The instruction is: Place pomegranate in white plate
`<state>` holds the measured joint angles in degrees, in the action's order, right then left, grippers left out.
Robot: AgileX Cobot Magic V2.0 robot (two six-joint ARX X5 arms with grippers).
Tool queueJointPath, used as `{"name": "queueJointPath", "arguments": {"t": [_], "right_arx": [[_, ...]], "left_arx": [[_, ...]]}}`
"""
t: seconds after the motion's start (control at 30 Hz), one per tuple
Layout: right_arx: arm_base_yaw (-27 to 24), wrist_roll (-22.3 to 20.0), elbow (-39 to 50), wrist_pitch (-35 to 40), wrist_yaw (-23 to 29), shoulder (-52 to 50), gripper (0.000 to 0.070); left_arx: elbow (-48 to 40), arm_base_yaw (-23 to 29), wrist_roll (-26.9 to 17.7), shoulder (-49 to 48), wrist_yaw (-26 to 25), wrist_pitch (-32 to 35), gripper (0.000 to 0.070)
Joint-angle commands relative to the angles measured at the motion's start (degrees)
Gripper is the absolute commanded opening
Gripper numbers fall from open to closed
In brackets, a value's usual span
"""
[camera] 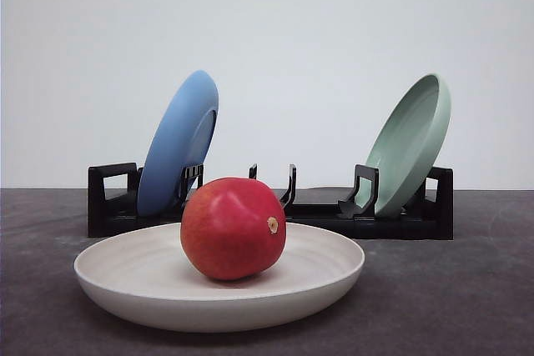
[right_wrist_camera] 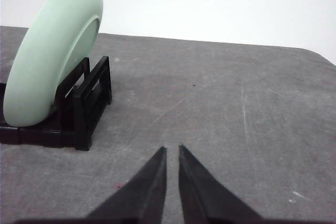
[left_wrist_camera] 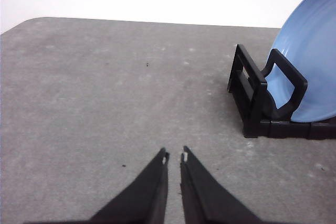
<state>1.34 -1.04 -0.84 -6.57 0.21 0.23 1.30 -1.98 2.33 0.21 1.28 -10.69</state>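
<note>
No text, label, brand, number or sign can be read in any of the views. Nothing legible is carried by the pomegranate, the white plate, the blue plate, the pale green plate, the black dish rack or the grey surface.
</note>
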Motion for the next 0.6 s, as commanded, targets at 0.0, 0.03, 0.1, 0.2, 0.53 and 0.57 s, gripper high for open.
{"name": "queueJointPath", "arguments": {"t": [0.0,0.03,0.1,0.2,0.53,0.57], "right_arx": [[-0.09,0.83,0.2,0.59,0.01,-0.02,0.0038],[-0.09,0.83,0.2,0.59,0.0,-0.02,0.0038],[-0.09,0.83,0.2,0.59,0.01,-0.02,0.0038],[-0.09,0.83,0.2,0.59,0.01,-0.02,0.0038],[-0.09,0.83,0.2,0.59,0.0,-0.02,0.0038],[-0.09,0.83,0.2,0.59,0.0,-0.02,0.0038]], "left_arx": [[-0.61,0.09,-0.77,-0.02,0.11,-0.03,0.0026],[-0.61,0.09,-0.77,-0.02,0.11,-0.03,0.0027],[-0.61,0.09,-0.77,-0.02,0.11,-0.03,0.0027],[-0.61,0.09,-0.77,-0.02,0.11,-0.03,0.0027],[-0.61,0.09,-0.77,-0.02,0.1,-0.03,0.0027],[-0.61,0.09,-0.77,-0.02,0.1,-0.04,0.0027]]}}
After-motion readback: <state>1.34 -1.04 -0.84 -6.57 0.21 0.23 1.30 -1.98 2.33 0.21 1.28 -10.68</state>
